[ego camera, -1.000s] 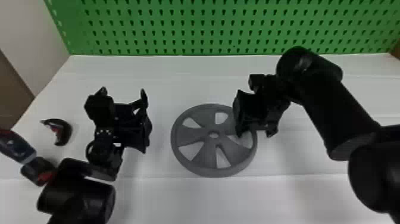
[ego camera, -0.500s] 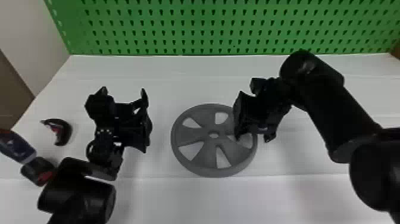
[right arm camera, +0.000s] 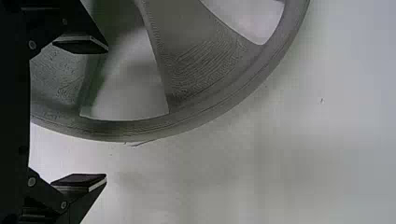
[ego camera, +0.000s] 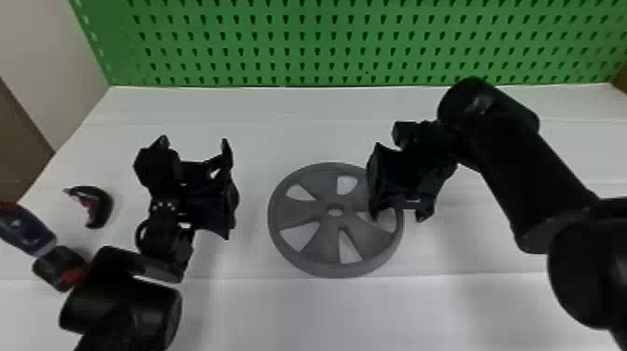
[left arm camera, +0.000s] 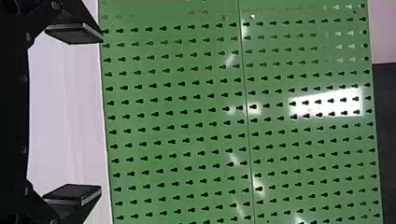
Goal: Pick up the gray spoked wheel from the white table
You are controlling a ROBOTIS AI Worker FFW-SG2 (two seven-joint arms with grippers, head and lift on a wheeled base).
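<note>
"Biggest first, quick."
"White table (ego camera: pixel 326 317), below my right gripper (ego camera: pixel 399 214). Gray spoked wheel (ego camera: pixel 322 245) flat on it, partly under that gripper."
"Grip?"
"Fingers wide apart, clamping nothing; one over the wheel, one outside its rim. Touching? Can't tell."
"Other one?"
"Left gripper (ego camera: pixel 195 145), left of the wheel: wide apart, empty."
"Smallest?"
"Curved black-and-red piece (ego camera: pixel 103 205), outer side of the left gripper."

Left gripper (ego camera: pixel 194 141) and right gripper (ego camera: pixel 400 217) both have fingers wide apart.
</note>
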